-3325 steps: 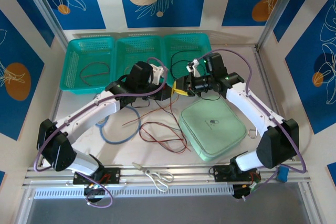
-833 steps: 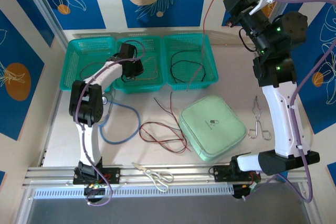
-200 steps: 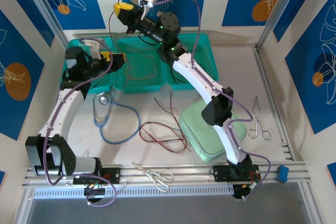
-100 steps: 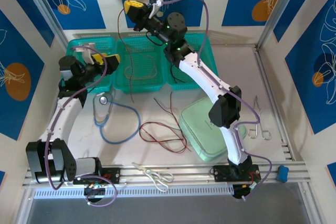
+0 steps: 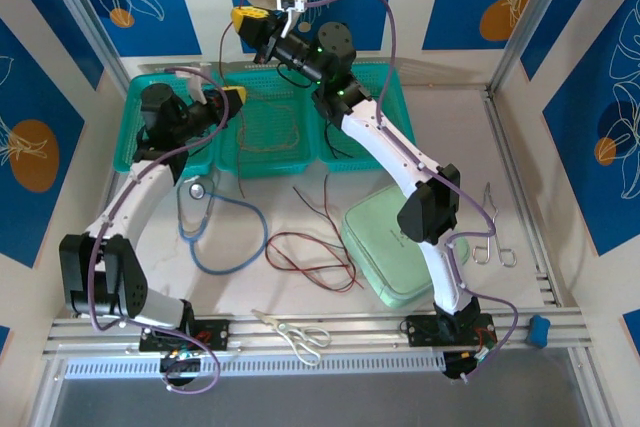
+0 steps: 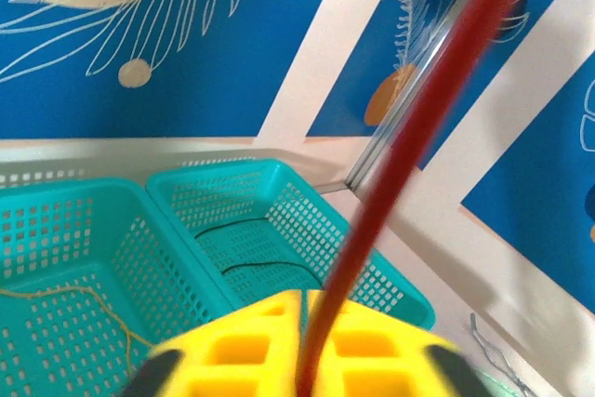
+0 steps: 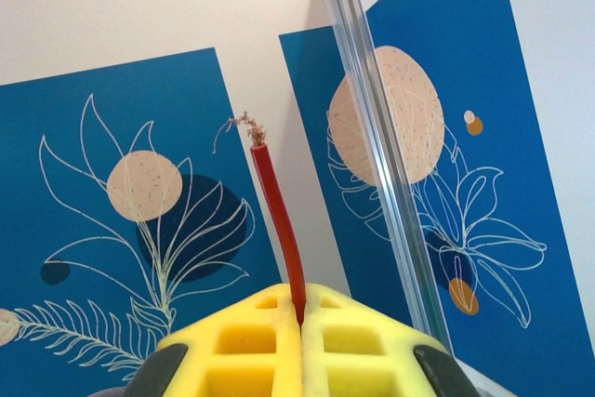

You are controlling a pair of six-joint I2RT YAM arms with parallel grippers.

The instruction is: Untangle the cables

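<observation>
R gripper (image 7: 299, 323) is high by the far wall, yellow pads pinching a thin red insulated cable (image 7: 279, 220) just below its frayed tip. L gripper (image 6: 302, 350) sits lower, over a row of teal mesh plastic baskets (image 5: 280, 169), pads pressed together on the same cable, which hangs down past the baskets' near edge. Other thin red & black wires (image 5: 305, 252) lie tangled mid-table, btw a blue-tubed stethoscope (image 5: 197, 188) on the left & a mint-green zip case (image 5: 405, 237) on the right
</observation>
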